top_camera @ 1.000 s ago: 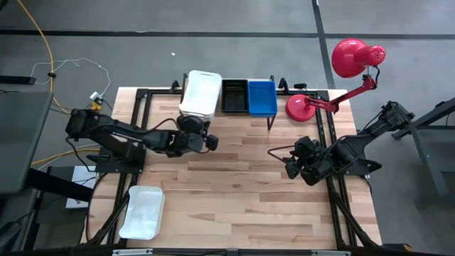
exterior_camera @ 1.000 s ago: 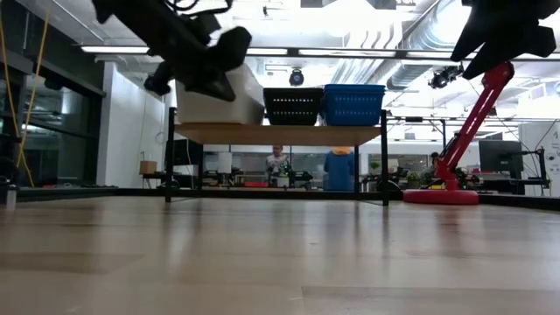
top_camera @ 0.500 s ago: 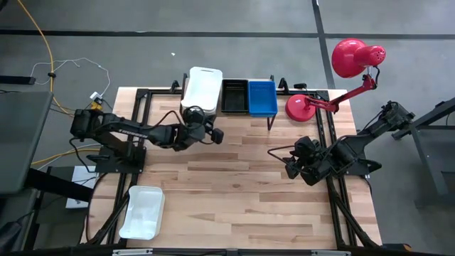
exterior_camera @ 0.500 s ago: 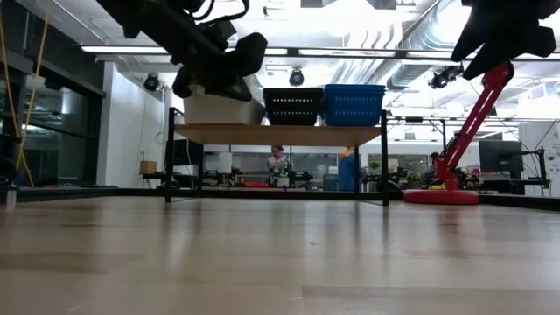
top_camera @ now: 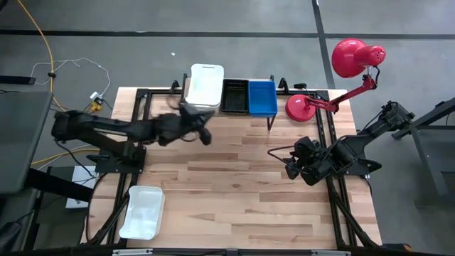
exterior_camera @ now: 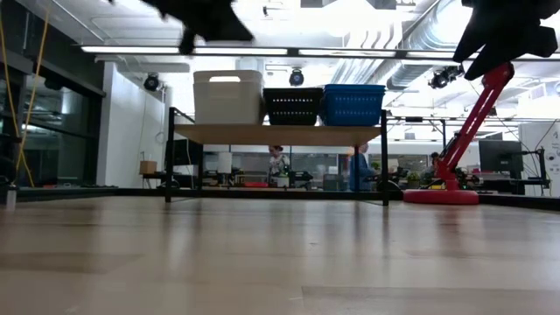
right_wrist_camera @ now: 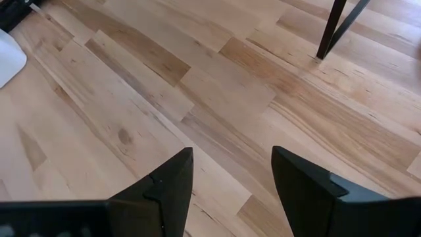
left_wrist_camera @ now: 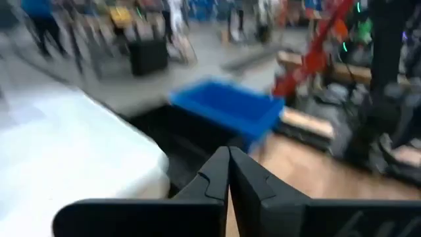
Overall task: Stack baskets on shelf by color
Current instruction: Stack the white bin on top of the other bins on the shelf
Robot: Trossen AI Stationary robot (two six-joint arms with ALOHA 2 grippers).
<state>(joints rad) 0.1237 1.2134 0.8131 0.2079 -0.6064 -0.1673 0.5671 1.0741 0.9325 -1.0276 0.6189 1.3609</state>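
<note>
I am stretching my left arm out high across the desk (top_camera: 242,185) from its left side, and my left end effector (top_camera: 201,133) is hanging just in front of the shelf (exterior_camera: 280,133), near the white basket (top_camera: 204,89), with its fingers pressed together and holding nothing. In my left wrist view the two dark fingertips are meeting at a point, with the white basket, the black basket (top_camera: 234,95) and the blue basket (top_camera: 262,97) beyond them.

I am keeping my right arm folded at the right side of the desk; my right end effector (right_wrist_camera: 230,174) is pointing down over bare wood, fingers spread and empty.

The white, black and blue baskets are sitting side by side on the shelf at the far edge of the desk. Another white basket (top_camera: 142,211) is lying on the near left corner, well apart from both arms. A red lamp (top_camera: 334,78) is standing beside the shelf.
</note>
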